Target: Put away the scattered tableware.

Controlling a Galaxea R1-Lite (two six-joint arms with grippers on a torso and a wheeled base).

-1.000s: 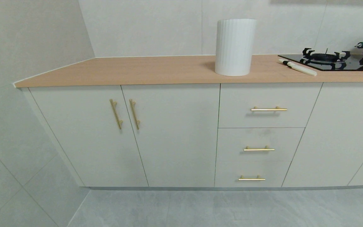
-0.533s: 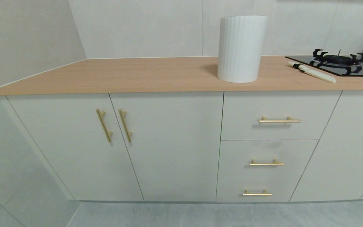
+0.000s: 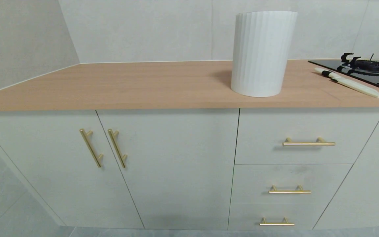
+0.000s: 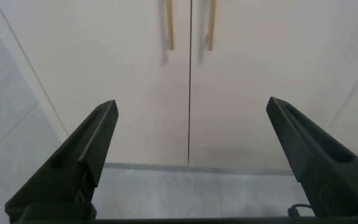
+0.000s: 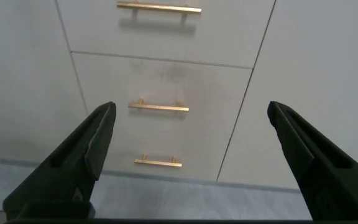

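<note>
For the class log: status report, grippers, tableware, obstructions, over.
Left gripper, right gripper open, empty, low before the cabinet. Knife flat on countertop by hob. White ribbed container upright nearby; drawers shut.

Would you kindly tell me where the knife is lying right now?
In the head view, the knife lies on the wooden countertop at the far right, between the white ribbed container and the black stove, right beside the stove's edge.

Upper right in the head view, the container (image 3: pixel 262 54) is white with vertical ribs. The table (image 3: pixel 127 85) is warm brown wood grain. The knife (image 3: pixel 347 86) is cream with a black band, and the hob (image 3: pixel 367 70) is glossy black. The cabinet fronts (image 3: pixel 176 164) are pale grey with brass-gold handles (image 3: pixel 309 143). My left hand (image 4: pixel 191 107) and right hand (image 5: pixel 191 109) are black.
</note>
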